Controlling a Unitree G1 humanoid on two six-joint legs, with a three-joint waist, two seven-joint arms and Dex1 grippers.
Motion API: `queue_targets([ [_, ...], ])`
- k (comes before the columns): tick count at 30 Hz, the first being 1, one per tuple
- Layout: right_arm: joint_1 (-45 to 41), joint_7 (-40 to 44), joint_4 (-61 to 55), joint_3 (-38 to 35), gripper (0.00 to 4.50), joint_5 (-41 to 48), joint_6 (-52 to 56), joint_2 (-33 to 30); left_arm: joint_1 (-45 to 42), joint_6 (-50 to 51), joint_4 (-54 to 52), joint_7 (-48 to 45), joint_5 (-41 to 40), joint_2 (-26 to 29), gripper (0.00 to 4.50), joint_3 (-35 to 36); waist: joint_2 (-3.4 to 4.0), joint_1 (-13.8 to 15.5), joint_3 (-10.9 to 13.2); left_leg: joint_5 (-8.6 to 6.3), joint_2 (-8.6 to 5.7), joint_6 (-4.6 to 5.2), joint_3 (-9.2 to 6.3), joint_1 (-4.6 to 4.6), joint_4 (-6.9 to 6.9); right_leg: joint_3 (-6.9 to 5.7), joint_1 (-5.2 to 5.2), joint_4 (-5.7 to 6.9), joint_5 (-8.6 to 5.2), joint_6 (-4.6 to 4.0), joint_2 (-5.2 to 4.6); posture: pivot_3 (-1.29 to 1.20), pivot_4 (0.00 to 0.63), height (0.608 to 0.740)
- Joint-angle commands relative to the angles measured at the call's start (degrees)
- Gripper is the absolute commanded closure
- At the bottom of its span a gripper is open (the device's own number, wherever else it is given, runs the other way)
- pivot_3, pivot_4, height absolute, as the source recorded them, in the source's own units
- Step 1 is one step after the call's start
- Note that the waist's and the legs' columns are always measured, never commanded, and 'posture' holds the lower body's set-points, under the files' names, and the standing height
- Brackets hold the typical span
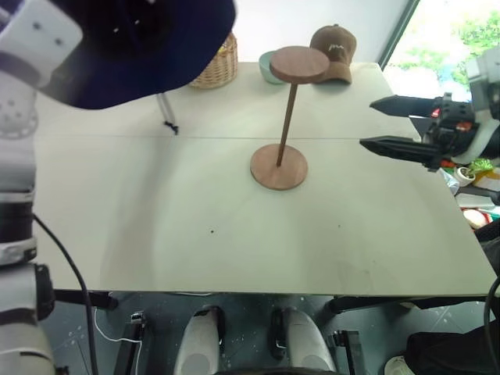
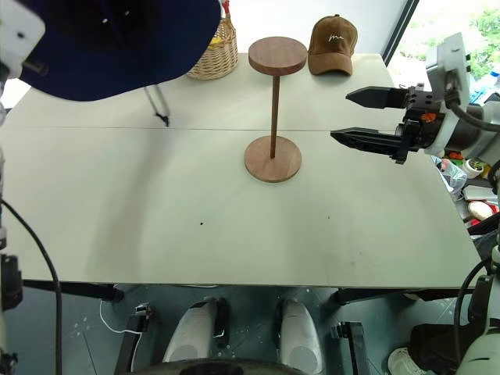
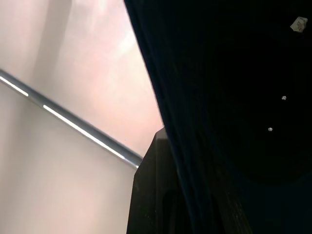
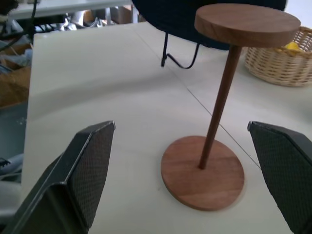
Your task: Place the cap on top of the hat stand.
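Two risks worry me from here, and both start with how I hold the navy sun hat (image 2: 117, 39). My left gripper (image 3: 161, 195) is pinched shut on its floppy brim, and the hat hangs in the air well to the left of the hat stand (image 2: 275, 109), above the level of the disc top, with nothing under it but the table (image 2: 195, 250). With the pinch on the edge only, the soft brim could sag or fold as I carry it across, so the crown might meet the disc off-centre and slide off. The stand itself is a thin pole on a small round base; a sideways brush from the brim could tip it. My right gripper (image 2: 367, 117) waits with fingers spread wide, right of the stand and apart from it, so it could steady the pole if needed.
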Motion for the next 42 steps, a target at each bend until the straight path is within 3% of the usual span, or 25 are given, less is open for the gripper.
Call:
queue_targets([
  [1, -1.0, 0.4, 1.0, -3.6, 0.0, -0.2, -1.4, -2.5, -5.9, -1.4, 1.1, -0.1, 0.3, -2.3, 4.48, -1.8, -0.01, 0.0, 0.0, 0.0, 0.0, 0.0, 0.0, -0.01, 0.01, 0.0, 0.0, -0.01, 0.0, 0.01, 0.0, 0.0, 0.15, 0.74],
  [6, -0.3, 0.2, 2.4, -6.8, 0.0, 0.2, -1.2, -4.7, -12.2, -7.2, 4.7, 0.4, 0.9, -8.8, 4.48, -6.4, -0.02, -0.1, 0.0, 0.0, 0.0, 0.0, 0.0, -0.01, 0.05, 0.02, 0.01, -0.01, 0.01, 0.02, 0.02, 0.0, 0.15, 0.74],
  [10, 2.2, -0.6, 2.2, -10.2, 0.0, 0.1, -0.9, -6.2, -12.0, -16.7, 3.8, 0.2, 2.5, -10.8, 4.48, -9.6, -0.02, -0.1, 0.0, 0.0, 0.0, 0.0, 0.0, 0.0, 0.05, 0.03, 0.02, -0.02, 0.01, 0.02, 0.02, 0.0, 0.15, 0.74],
  [21, 7.3, -2.0, 1.3, -17.3, 0.0, 1.5, 1.4, -8.7, 7.8, -42.5, -7.6, 3.4, 4.5, -5.2, 4.48, -5.7, 0.04, -0.2, 0.0, 0.01, 0.01, 0.01, 0.1, 0.11, 0.05, 0.19, 0.02, 0.03, 0.01, 0.02, 0.03, 0.0, 0.15, 0.74],
  [25, 7.2, -2.9, 0.8, -17.1, 0.0, 2.2, 2.1, -8.3, 14.1, -48.5, -7.4, 7.8, 11.6, -3.8, 4.48, -5.2, 0.06, -0.1, 0.0, 0.0, 0.01, 0.01, 0.1, 0.11, 0.05, 0.19, 0.03, 0.01, 0.01, 0.02, 0.02, 0.0, 0.15, 0.74],
  [34, 5.8, -3.2, 1.8, -14.2, 0.0, 2.2, 1.5, -7.5, 17.8, -57.3, -4.7, 21.9, 32.5, -3.7, 4.48, -8.9, 0.07, -0.1, 0.0, -0.02, 0.01, 0.04, 0.09, 0.09, 0.12, 0.19, 0.07, -0.01, 0.03, 0.05, 0.02, 0.0, 0.15, 0.74],
  [42, 7.2, -1.9, 1.4, -12.6, 0.0, 1.1, 0.2, -7.9, 19.6, -57.3, 1.3, 26.8, 40.7, -3.2, 4.48, -15.0, 0.09, -0.1, -0.1, -0.02, 0.02, 0.05, 0.1, 0.08, 0.12, 0.19, 0.06, 0.0, 0.03, 0.05, 0.0, 0.0, 0.15, 0.74],
])
